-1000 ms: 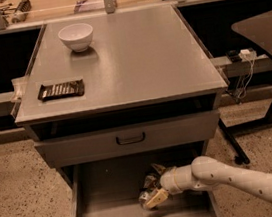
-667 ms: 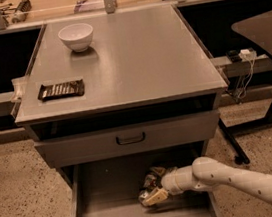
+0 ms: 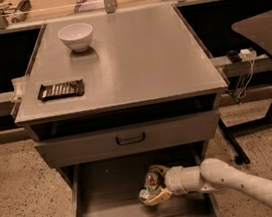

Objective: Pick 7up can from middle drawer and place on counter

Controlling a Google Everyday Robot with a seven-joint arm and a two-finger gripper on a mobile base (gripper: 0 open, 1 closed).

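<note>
Gripper [image 3: 148,188] sat low inside the open middle drawer [image 3: 104,206], right of centre, its two fingers closing on the tilted 7up can [image 3: 151,181]. On the counter [image 3: 133,55] above stood a white bowl [image 3: 76,36], with a chocolate bar wrapper [image 3: 60,90] near the left edge.

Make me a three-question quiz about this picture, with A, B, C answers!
1. What colour is the bowl on the counter? A) white B) red C) blue
2. Where is the gripper? A) over the bowl B) down in the middle drawer, at the 7up can C) on the floor
3. The middle drawer is: A) pushed shut B) pulled open C) taken away

Answers: 1 A, the bowl is plain white. 2 B, the arm reaches into the drawer and the gripper is right at the can. 3 B, the drawer's flat floor shows.
</note>
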